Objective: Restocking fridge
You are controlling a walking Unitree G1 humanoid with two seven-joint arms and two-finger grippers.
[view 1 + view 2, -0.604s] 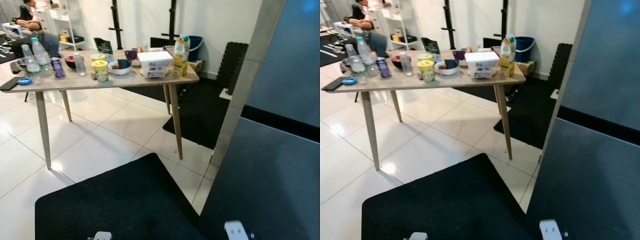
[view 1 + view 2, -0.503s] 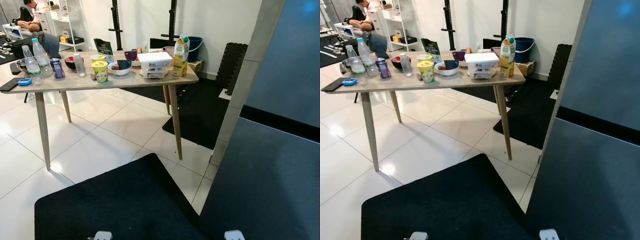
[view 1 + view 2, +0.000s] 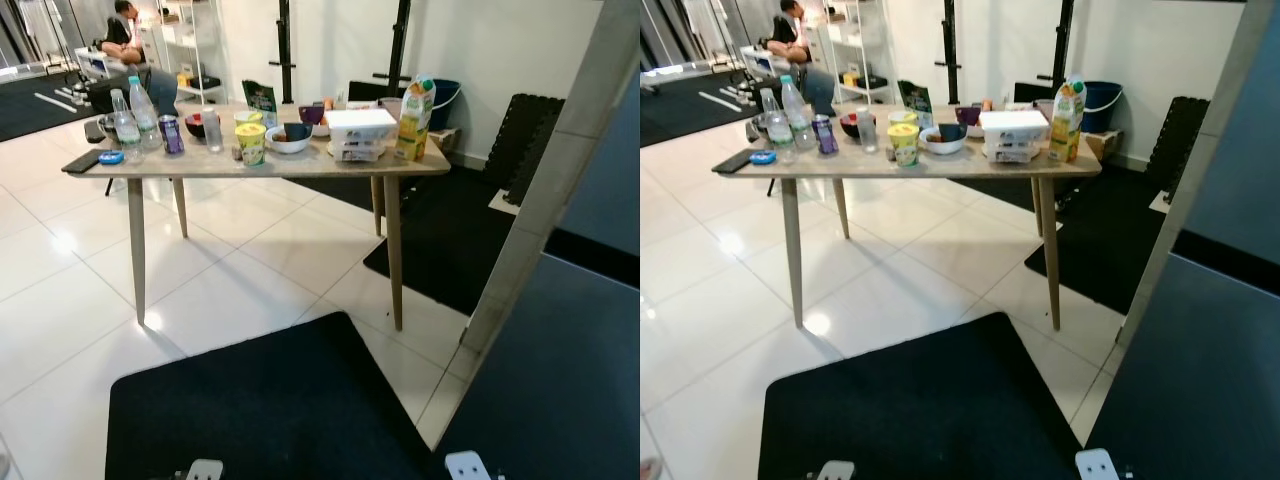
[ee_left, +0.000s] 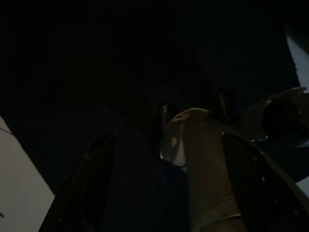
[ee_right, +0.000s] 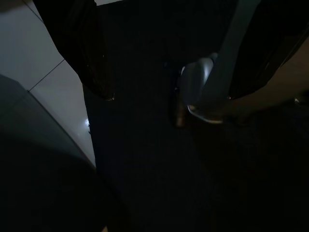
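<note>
Ahead of you, the wooden surface (image 3: 330, 168) carries the items to restock: a juice carton (image 3: 415, 105) at its right end, a white lidded container (image 3: 360, 128) beside it, a bowl (image 3: 290, 138), a yellow cup (image 3: 251, 141), a can (image 3: 171, 134) and water bottles (image 3: 136, 107) toward the left. The grey fridge door (image 3: 570, 330) stands at your right. Both arms hang idle over the black mat (image 3: 270, 410). Your left tool (image 4: 161, 183) and right tool (image 5: 169, 53) both show their fingers spread apart, holding nothing.
</note>
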